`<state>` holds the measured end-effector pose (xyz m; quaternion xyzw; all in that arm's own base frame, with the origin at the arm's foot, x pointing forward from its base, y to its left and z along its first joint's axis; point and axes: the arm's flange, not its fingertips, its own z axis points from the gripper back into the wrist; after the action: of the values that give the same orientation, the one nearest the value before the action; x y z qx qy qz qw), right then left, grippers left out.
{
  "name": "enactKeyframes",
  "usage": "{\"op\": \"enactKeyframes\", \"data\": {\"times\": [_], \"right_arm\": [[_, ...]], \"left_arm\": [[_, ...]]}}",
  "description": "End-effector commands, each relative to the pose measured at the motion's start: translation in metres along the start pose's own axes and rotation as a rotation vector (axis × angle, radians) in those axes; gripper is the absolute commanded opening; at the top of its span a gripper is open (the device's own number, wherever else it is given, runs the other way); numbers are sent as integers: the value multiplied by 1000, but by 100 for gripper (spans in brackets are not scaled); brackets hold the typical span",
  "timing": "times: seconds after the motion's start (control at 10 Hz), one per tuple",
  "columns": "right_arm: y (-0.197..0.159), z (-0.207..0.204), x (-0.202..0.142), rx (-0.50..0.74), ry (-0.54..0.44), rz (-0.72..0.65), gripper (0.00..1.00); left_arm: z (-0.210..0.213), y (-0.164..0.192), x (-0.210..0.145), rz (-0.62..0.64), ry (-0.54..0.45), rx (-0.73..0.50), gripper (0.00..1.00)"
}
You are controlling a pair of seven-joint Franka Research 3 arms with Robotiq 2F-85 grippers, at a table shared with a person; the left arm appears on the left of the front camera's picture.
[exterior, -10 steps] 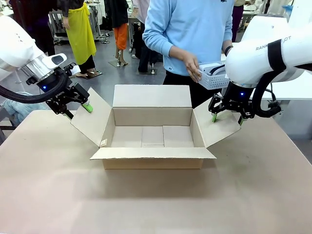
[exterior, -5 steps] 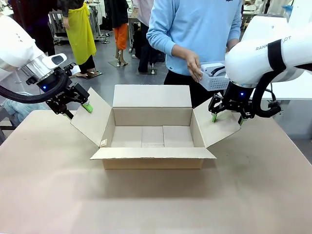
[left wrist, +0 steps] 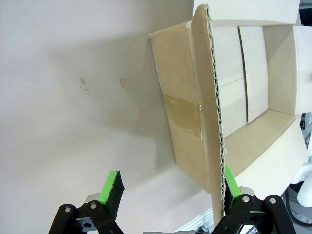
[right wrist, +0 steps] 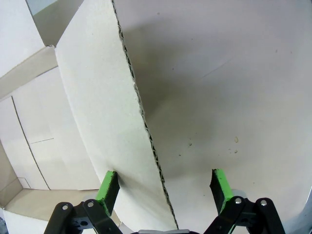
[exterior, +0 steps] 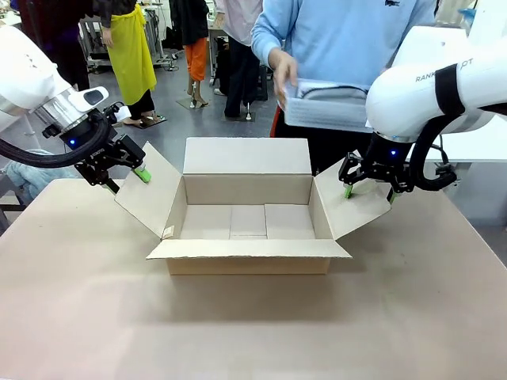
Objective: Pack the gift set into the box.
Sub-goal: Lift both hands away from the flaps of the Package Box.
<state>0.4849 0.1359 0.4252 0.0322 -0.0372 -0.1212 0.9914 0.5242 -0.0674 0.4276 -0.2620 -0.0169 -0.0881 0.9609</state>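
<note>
though spread open, holds nothing yet in the plain brown corrugated cardboard carton [exterior: 248,190], so leaves all packing to do. finds left black green-padded gripper [exterior: 127,180], jaws apart, astride the left flap [exterior: 146,194], right gripper [exterior: 368,191] likewise astride the right flap [exterior: 352,207]. puts shallow pale grey-white rectangular plastic basket beyond the far flap [exterior: 247,155], well above the carton, clasped at one end by the person's hand [exterior: 283,71].

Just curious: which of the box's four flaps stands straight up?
The far flap, on the person's side; the side flaps slant outward, the near one lies flat.
</note>
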Motion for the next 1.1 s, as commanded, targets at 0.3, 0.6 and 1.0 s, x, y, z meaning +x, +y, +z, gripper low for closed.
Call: {"op": "enactKeyframes", "data": {"times": [0.3,0.6,1.0], "right_arm": [[3,2,4,-28,-11,-20,100],[3,2,4,-28,-11,-20,100],[3,2,4,-28,-11,-20,100]], "left_arm": [[1,0,-3,7,1,15,100],[1,0,-3,7,1,15,100],[1,0,-3,7,1,15,100]]}}
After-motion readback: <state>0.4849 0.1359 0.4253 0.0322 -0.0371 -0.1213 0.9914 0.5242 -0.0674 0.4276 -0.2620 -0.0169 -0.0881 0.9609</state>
